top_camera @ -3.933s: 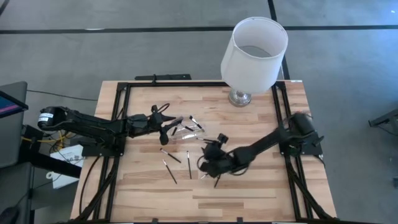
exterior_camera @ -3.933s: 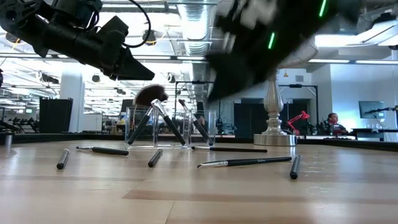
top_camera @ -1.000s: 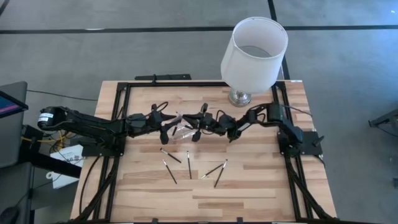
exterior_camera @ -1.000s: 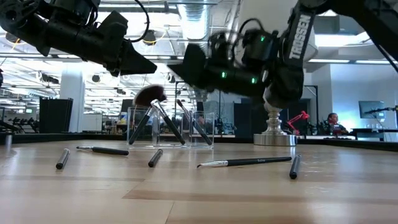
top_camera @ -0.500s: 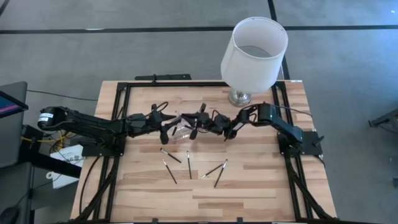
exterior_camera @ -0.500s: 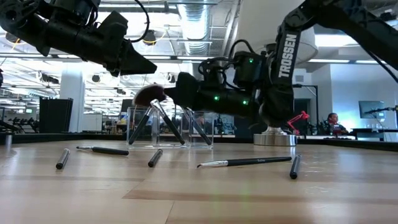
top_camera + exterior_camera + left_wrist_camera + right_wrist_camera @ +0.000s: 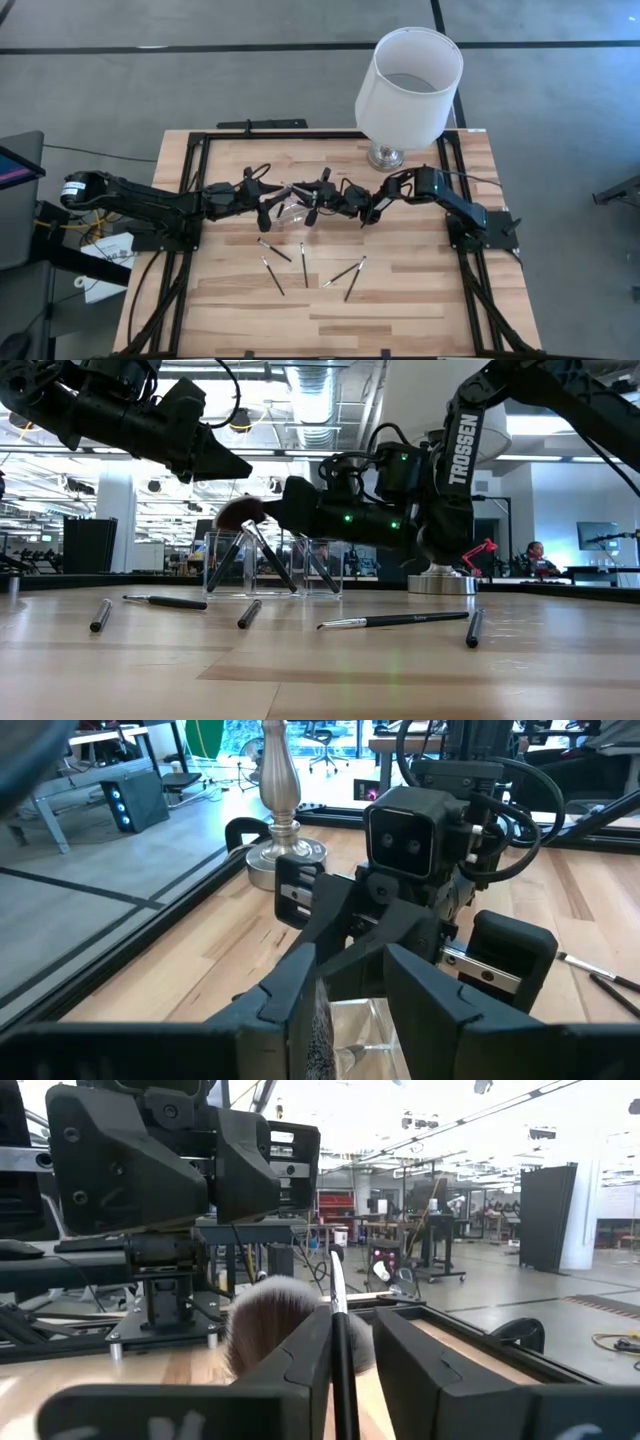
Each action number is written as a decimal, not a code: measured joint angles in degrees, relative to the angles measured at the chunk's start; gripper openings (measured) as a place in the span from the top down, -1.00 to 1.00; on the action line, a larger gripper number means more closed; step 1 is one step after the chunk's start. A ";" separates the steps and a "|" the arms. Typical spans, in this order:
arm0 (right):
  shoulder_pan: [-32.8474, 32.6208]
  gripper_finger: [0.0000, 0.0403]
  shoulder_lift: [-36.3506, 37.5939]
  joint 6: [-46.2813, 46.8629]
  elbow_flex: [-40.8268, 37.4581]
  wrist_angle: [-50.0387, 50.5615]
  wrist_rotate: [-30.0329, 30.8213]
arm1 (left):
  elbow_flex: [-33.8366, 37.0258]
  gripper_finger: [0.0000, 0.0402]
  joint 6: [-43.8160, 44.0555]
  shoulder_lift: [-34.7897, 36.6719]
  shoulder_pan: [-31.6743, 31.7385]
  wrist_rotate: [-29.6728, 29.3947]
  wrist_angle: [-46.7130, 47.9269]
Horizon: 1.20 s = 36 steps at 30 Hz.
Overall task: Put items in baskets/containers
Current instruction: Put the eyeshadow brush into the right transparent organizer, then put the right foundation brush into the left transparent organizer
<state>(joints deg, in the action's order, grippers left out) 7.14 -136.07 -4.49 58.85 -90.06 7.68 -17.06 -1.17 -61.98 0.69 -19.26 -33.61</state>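
Note:
A small clear container (image 7: pixel 270 565) stands on the table with several thin brushes leaning in it; one has a fluffy dark head (image 7: pixel 240 512). Several more dark brushes (image 7: pixel 303 262) lie flat on the wood nearer the front edge. My right gripper (image 7: pixel 308 200) reaches level from the right, just above the container's rim (image 7: pixel 285 500), and is opening around one thin brush (image 7: pixel 336 1320). My left gripper (image 7: pixel 268 205) hovers open above the container's left side (image 7: pixel 215 460); its fingers (image 7: pixel 300 985) frame the container (image 7: pixel 375 1030) below. My right gripper is letting go of a thin dark brush between its two fingers on the handle (image 7: pixel 340 1370). The brush lies along the fingers, and its free end (image 7: pixel 330 1265) sticks out forward toward the left arm. It is lifted clear of the table, roughly level over the container.
A tall lamp with a white shade (image 7: pixel 410 75) on a silver base (image 7: pixel 440 575) stands at the table's far right. A black frame (image 7: pixel 200 140) edges the table. Loose brushes (image 7: pixel 395 621) lie across the middle; bare wood lies toward the near edge.
My right gripper has moved left toward the clear container, carrying the thin brush, and then held nearly still over the rim. It is now opening.

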 joint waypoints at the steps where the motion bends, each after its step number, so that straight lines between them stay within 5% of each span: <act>1: 0.00 0.63 0.00 0.02 0.00 0.02 0.00 | 0.00 0.41 -0.01 0.00 0.00 0.00 0.00; 15: -0.09 0.17 0.81 0.02 -0.17 0.52 -0.02 | 0.00 0.41 0.00 0.00 -0.02 0.00 0.09; 22: -1.99 0.11 10.33 -7.02 -1.40 4.12 0.13 | 0.00 0.41 0.00 0.00 0.00 0.00 0.11; 25: -4.03 0.12 18.09 -7.48 -2.43 17.52 0.17 | 0.00 0.41 0.15 0.00 0.00 0.02 0.13; 31: -11.76 0.18 35.75 -6.76 -1.71 60.90 -0.05 | 0.00 0.41 0.18 0.00 -0.07 6.12 0.13; 36: -19.31 0.25 43.92 -0.48 -1.87 75.33 -0.22 | 0.00 0.41 1.29 0.00 -0.09 10.95 0.13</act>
<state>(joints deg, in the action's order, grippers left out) -12.17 -92.15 -4.97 56.98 -14.73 7.46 -17.06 0.12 -61.98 0.60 -8.31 -33.47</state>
